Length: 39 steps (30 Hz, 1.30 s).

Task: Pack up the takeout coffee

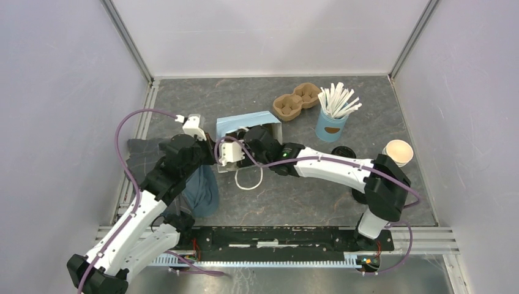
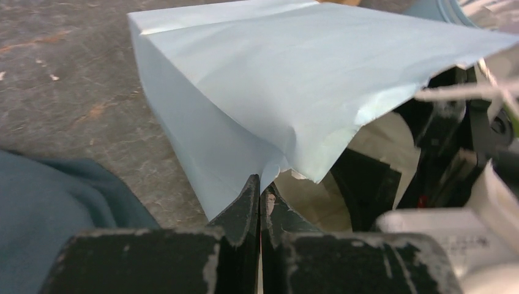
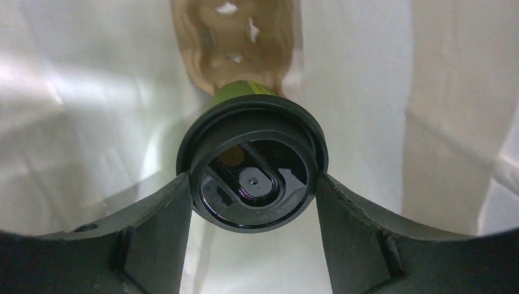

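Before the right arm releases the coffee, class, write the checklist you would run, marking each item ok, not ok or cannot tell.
1. Rim of the blue bag pinched by the left gripper: ok.
2. Bag mouth open: ok.
3. Both sides of the takeout coffee touched by the right gripper: ok.
4. Seating of the black lid on the cup: ok.
5. Coffee inside the bag: ok.
6. Cup resting on the bag's lower wall: cannot tell.

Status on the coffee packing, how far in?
Done: the coffee is lidded and the left gripper pinches the bag edge, mouth open. In hand: the right gripper grips the coffee at its lid, inside the bag. Left: probably seat it, release, pull out.
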Tool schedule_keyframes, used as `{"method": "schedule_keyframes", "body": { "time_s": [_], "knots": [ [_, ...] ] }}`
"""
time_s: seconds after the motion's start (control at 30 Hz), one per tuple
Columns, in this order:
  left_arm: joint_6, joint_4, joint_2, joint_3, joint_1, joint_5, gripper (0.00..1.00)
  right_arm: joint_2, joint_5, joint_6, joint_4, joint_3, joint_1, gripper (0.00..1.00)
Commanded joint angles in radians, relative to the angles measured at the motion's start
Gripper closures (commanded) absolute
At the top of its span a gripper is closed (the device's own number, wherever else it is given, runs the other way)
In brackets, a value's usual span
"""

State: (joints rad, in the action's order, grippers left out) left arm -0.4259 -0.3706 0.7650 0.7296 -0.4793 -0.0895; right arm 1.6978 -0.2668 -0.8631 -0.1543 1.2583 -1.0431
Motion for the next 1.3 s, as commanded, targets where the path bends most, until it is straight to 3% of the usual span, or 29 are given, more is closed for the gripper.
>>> {"method": "schedule_keyframes", "body": {
  "time_s": [0.0, 0.13, 0.37, 0.7, 1.27],
  "knots": [
    [-0.015, 0.019, -0.013, 0.036, -0.015, 0.043, 0.98, -0.106, -0.084, 0.042, -0.070, 0.019, 0.013, 0.52],
    [-0.006, 0.011, -0.007, 0.052, -0.016, 0.035, 0.98, -0.134, -0.092, 0.056, -0.095, 0.003, 0.014, 0.52],
    [-0.005, 0.005, 0.003, 0.062, -0.016, 0.039, 0.98, -0.065, -0.033, 0.021, 0.051, -0.033, 0.047, 0.53],
    [-0.013, 0.010, 0.003, 0.055, -0.015, 0.053, 0.98, -0.036, 0.040, -0.059, 0.049, -0.039, 0.126, 0.53],
    [-0.010, 0.005, 0.011, 0.061, -0.017, 0.051, 0.98, 0.013, 0.096, 0.005, 0.138, -0.035, 0.138, 0.53]
  ]
}}
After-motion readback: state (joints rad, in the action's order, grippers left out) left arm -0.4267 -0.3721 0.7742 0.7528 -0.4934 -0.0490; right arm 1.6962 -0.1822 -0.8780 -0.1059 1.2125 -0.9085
